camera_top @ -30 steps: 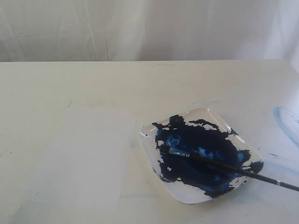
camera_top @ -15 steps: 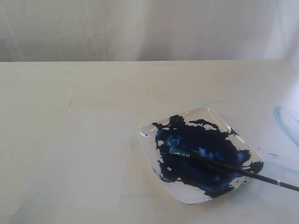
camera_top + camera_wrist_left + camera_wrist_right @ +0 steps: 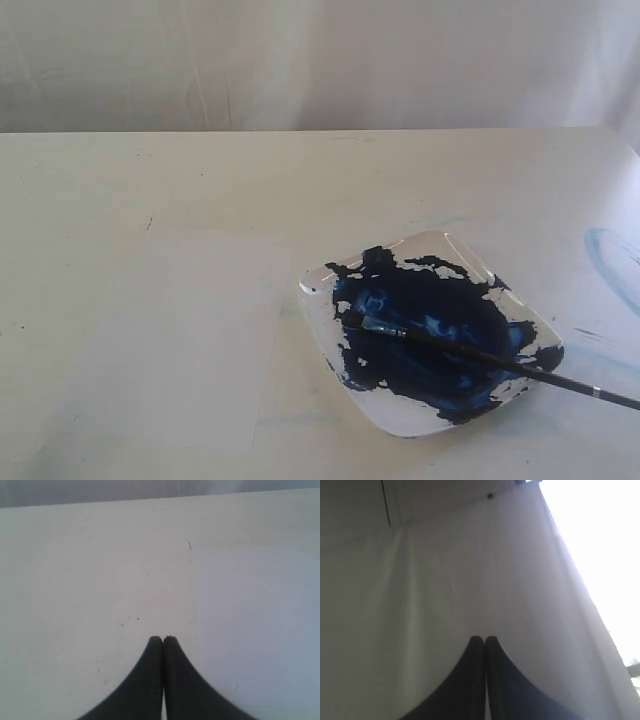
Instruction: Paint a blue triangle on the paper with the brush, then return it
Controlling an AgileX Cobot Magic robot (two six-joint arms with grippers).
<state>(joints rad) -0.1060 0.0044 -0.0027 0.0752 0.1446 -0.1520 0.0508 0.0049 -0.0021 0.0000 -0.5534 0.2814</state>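
The black-handled brush (image 3: 480, 355) lies across a white plate (image 3: 420, 422), its blue tip in the dark-blue paint pool (image 3: 420, 335) and its handle end past the plate's right rim. The white paper (image 3: 170, 340) lies flat on the table left of the plate, with nothing painted on it; no blue triangle shows. In the left wrist view the paper (image 3: 255, 625) fills one side, and my left gripper (image 3: 163, 639) hangs shut and empty above its edge. My right gripper (image 3: 484, 639) is shut and empty, facing a white curtain (image 3: 470, 570). Neither gripper appears in the exterior view.
A faint pale-blue curved smear (image 3: 612, 260) marks the off-white table (image 3: 200, 180) at the far right. A white curtain (image 3: 300, 60) hangs behind the table's far edge.
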